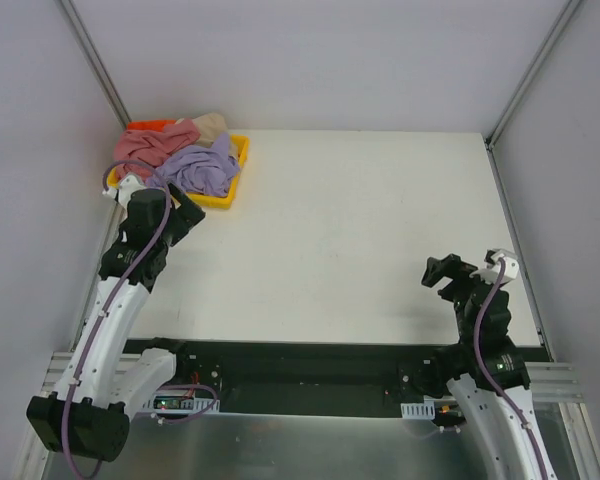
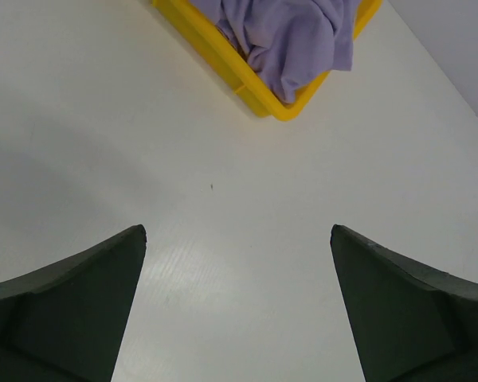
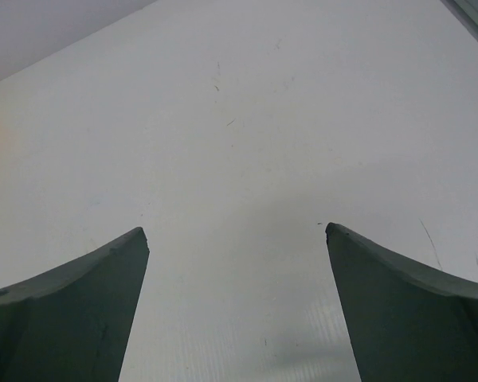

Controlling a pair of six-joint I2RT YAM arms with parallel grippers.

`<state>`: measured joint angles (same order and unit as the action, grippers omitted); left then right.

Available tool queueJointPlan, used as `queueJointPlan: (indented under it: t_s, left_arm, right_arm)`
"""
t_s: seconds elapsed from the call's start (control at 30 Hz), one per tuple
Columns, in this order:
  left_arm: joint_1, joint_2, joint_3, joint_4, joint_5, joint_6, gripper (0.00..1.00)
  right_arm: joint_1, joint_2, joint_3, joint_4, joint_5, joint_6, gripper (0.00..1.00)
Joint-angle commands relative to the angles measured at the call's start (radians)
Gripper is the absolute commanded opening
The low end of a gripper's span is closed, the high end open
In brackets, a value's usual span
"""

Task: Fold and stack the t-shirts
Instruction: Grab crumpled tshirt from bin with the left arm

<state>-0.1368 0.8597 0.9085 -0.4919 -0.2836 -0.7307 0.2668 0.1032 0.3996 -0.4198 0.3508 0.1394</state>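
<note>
Three crumpled t-shirts lie heaped in a yellow tray (image 1: 223,199) at the table's far left corner: a lavender one (image 1: 202,168) in front, a dusty pink one (image 1: 147,147) at left, a beige one (image 1: 211,126) behind. My left gripper (image 1: 187,217) is open and empty, just in front of the tray's near edge. The left wrist view shows the lavender shirt (image 2: 291,36) hanging in the tray (image 2: 255,91) ahead of the open gripper (image 2: 237,232). My right gripper (image 1: 442,272) is open and empty over bare table at the right, as the right wrist view (image 3: 235,231) shows.
An orange-red item (image 1: 150,124) peeks out behind the pink shirt. Grey walls with metal posts (image 1: 92,60) close in the table on the left, back and right. The white table (image 1: 350,230) stretches between the two arms.
</note>
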Motion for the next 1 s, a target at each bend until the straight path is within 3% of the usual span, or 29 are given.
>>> queueJointPlan:
  t_s: [0.0,0.13,0.3,0.37,0.5,0.73,0.77,0.8,0.83,0.9,0.93,0.97]
  left_arm:
    - [-0.001,0.093,0.041,0.171,0.080,0.094,0.99]
    - [0.006,0.257,0.131,0.217,0.035,0.116,0.99]
    - [0.046,0.523,0.321,0.280,-0.002,0.178,0.99]
    - [0.071,0.634,0.409,0.280,0.006,0.178,0.99]
    - [0.086,0.894,0.585,0.276,-0.121,0.207,0.99]
    - [0.092,1.182,0.829,0.217,-0.046,0.226,0.94]
    - [0.092,1.199,0.840,0.213,-0.037,0.221,0.89]
    - [0.092,1.213,0.848,0.205,-0.026,0.212,0.78]
    - [0.092,1.220,0.854,0.199,-0.010,0.209,0.65]
    - [0.094,1.219,0.866,0.176,0.015,0.205,0.24]
    - [0.094,1.210,0.868,0.167,0.024,0.208,0.11]
    - [0.094,1.185,0.866,0.159,0.027,0.211,0.05]
  right_arm:
    - [-0.003,0.053,-0.001,0.088,-0.006,-0.032,0.96]
    - [-0.003,0.145,0.021,0.108,-0.044,-0.075,0.96]
    - [-0.003,0.269,0.035,0.154,-0.234,-0.159,0.96]
    - [-0.005,0.306,0.042,0.148,-0.230,-0.164,0.96]
    - [-0.005,0.357,0.065,0.125,-0.202,-0.169,0.96]
    - [-0.003,0.392,0.085,0.081,-0.124,-0.155,0.96]
    - [-0.003,0.394,0.085,0.081,-0.122,-0.155,0.96]
    - [-0.003,0.395,0.084,0.081,-0.125,-0.155,0.96]
    - [-0.003,0.397,0.084,0.081,-0.128,-0.156,0.96]
    - [-0.005,0.401,0.085,0.078,-0.128,-0.158,0.96]
    - [-0.005,0.401,0.087,0.075,-0.130,-0.156,0.96]
    - [-0.005,0.403,0.087,0.075,-0.128,-0.156,0.96]
